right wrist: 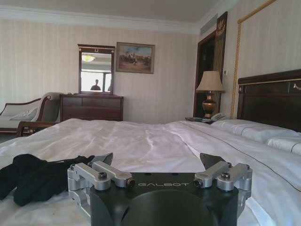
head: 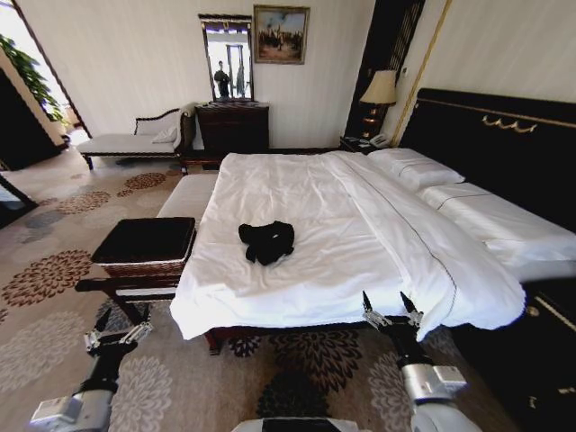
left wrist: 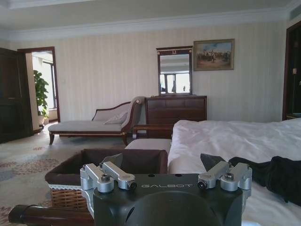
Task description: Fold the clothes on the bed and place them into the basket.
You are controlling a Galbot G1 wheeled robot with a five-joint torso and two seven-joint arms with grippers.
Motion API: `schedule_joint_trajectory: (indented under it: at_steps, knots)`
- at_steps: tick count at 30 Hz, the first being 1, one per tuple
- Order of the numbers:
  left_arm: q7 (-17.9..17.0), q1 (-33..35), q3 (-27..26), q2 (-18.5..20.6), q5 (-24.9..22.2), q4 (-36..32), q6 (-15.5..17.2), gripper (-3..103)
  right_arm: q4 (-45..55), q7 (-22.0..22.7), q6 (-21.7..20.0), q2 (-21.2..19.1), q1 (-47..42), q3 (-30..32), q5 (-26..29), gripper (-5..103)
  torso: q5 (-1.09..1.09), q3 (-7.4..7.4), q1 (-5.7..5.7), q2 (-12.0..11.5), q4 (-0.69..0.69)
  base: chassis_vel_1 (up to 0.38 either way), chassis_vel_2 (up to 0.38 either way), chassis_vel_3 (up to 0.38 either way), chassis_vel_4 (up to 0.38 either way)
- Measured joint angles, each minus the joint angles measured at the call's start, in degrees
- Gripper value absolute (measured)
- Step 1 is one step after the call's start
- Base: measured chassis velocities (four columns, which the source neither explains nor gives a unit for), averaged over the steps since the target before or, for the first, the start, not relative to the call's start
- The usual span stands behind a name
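A: Grippers?
B: Left gripper (head: 120, 326) spread, empty, low by the bed's (head: 297, 207) foot corner. Right gripper (head: 390, 306) spread, empty, at the bed's near edge.
A: Shirt?
B: Black T-shirt (head: 267, 241) crumpled on the sheet, ahead of both grippers, between them. Basket (head: 144, 247) just ahead of the left gripper, beside the bed.

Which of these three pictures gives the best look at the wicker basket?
The head view: it looks down on the whole basket, showing its black top and woven side beside the bed. The left wrist view shows it side-on, partly hidden behind the left gripper. The right wrist view faces across the bed instead.
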Motion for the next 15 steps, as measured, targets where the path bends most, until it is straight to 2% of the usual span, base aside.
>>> schedule_joint_trajectory:
  at_steps: [8,15]
  knots:
    - [0.03,0.15,0.02,0.10,0.00,0.46,-0.15,93,-0.17,-0.01,0.07,0.23,-0.10,-0.16,0.05,100,0.00,-0.01,0.00,0.01,0.00,-0.113,0.084,0.110,-0.092]
    - [0.03,-0.01,0.01,0.17,-0.05,0.77,-0.16,93,-0.51,-0.03,0.15,0.38,0.02,-0.47,-0.04,100,0.00,0.00,0.00,0.01,0.01,-0.185,0.064,0.202,-0.064]
